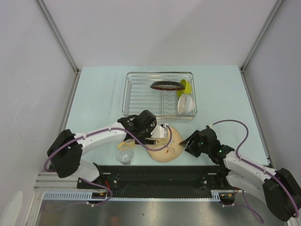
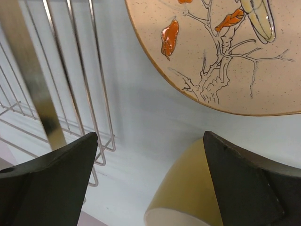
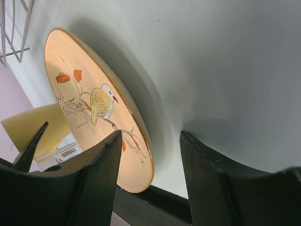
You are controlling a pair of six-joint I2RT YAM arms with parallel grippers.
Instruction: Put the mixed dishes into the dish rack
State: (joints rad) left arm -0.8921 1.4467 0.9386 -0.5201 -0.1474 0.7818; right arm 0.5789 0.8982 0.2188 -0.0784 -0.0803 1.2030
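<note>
The dish rack point(image 1: 126, 96) stands at the table's middle back, holding the dark red-brown dish point(image 1: 167, 85), the lime-green bowl point(image 1: 186, 86) and the white bowl point(image 1: 186, 104). In front of it the beige plate point(image 1: 169, 150) with a bird pattern lies on the table. My left gripper point(image 1: 159, 140) hangs open at the plate's left side, above the cream-yellow mug point(image 2: 188, 188), which lies under its right finger. My right gripper point(image 3: 151, 134) is open with the plate's point(image 3: 84, 94) right rim between its fingers. The clear glass point(image 1: 125, 157) stands near the mug point(image 1: 127, 140).
The rack's wire side point(image 2: 70, 70) is close on the left gripper's left. A black rail point(image 1: 155, 174) runs along the table's near edge just in front of the plate. Grey walls close in the left, right and back of the table.
</note>
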